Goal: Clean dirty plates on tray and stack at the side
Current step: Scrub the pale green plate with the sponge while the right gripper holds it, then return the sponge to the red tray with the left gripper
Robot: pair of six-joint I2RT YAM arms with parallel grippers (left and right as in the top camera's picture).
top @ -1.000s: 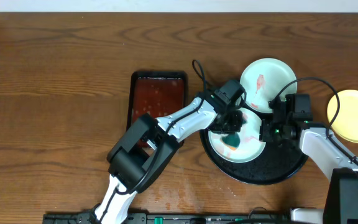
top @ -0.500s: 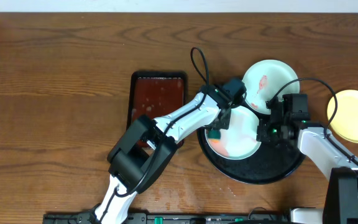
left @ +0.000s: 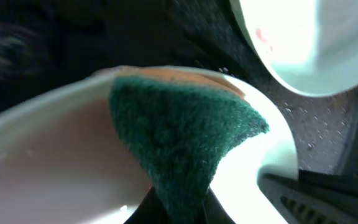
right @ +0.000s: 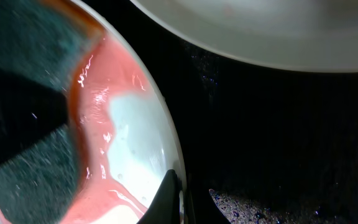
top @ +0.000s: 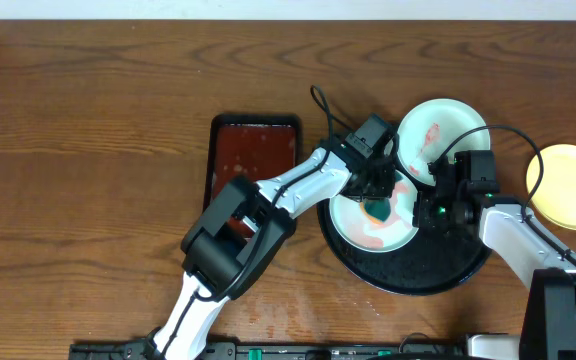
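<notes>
On the black tray (top: 448, 272) lies a white plate (top: 365, 228) smeared red. My left gripper (top: 377, 203) is shut on a green sponge (top: 378, 211) that presses on this plate's middle. In the left wrist view the sponge (left: 179, 130) fills the middle, over the plate (left: 55, 162). My right gripper (top: 429, 213) is shut on the same plate's right rim; its fingertips (right: 171, 193) pinch the edge of the plate (right: 129, 124). A second white plate (top: 446, 135) with a red smear leans on the tray's far edge. A pale yellow plate (top: 571, 186) lies off the tray at the right.
A reddish-brown rectangular tray (top: 256, 158) lies left of the black tray, partly under my left arm. Cables loop over both wrists. Water drops speckle the tray (right: 278, 143) in the right wrist view.
The sponge went from the plate's lower middle to its left edge, then back right to its middle. The right gripper held the rim throughout; both plates shifted slightly.
</notes>
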